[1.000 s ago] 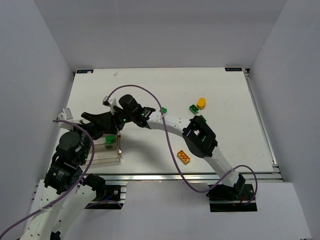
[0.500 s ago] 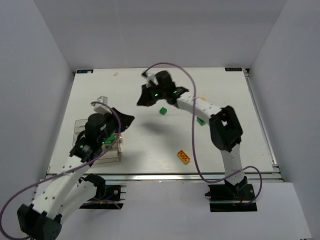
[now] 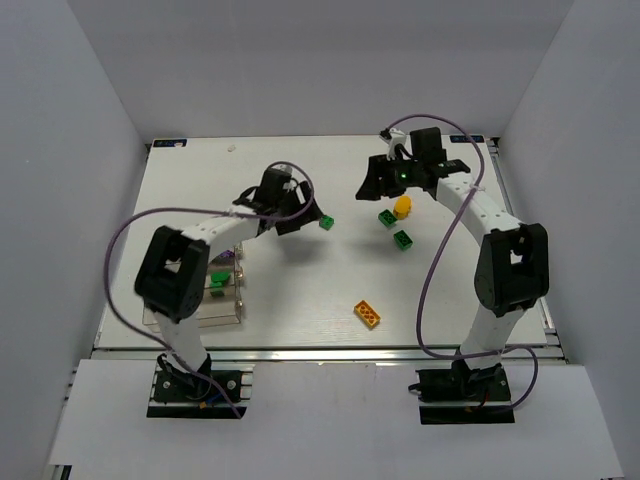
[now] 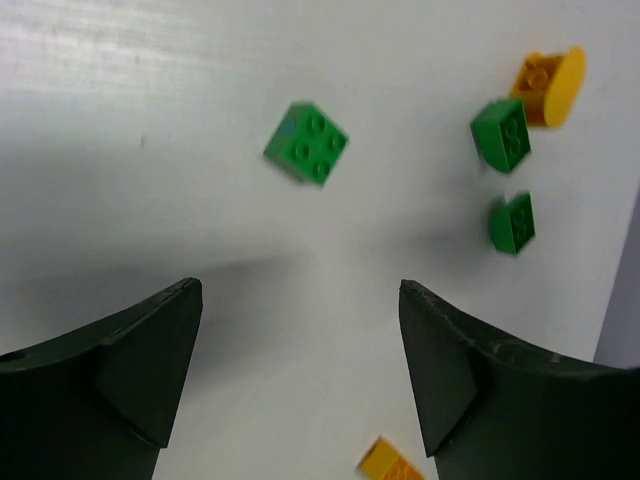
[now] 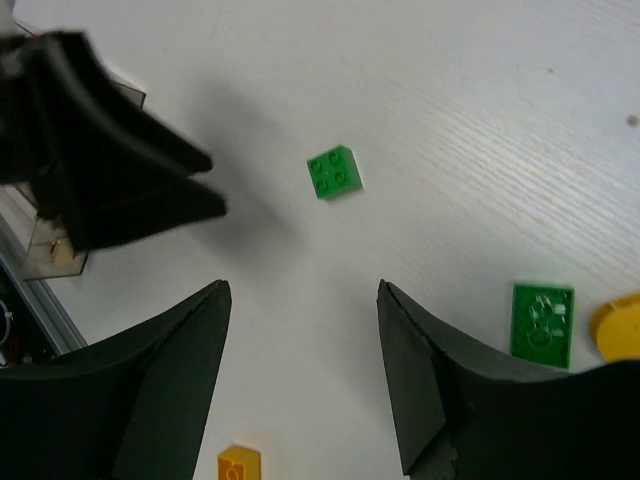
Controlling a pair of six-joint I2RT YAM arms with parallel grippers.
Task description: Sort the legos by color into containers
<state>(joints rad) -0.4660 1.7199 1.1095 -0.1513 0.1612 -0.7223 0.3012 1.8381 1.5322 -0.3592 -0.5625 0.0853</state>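
Note:
My left gripper [image 3: 300, 217] is open and empty, just left of a lone green brick [image 3: 326, 221], which lies ahead of its fingers in the left wrist view [image 4: 307, 144]. My right gripper [image 3: 372, 188] is open and empty, hovering back-left of two green bricks [image 3: 386, 216] [image 3: 403, 239] and a small yellow-orange block [image 3: 403, 206]. The flat orange-yellow brick [image 3: 367, 314] lies near the front. The clear bins [image 3: 232, 312] stand at the left and hold two green bricks [image 3: 217, 278] and a purple one [image 3: 228, 258].
The right wrist view shows the left gripper [image 5: 110, 170] and a bin corner [image 5: 50, 240] to the left of the lone green brick [image 5: 335, 172]. Purple cables loop over both arms. White walls enclose the table [image 3: 300, 320].
The left gripper left the bins and reached right toward the lone green brick. The right arm swung away to the back right, over the green and yellow bricks.

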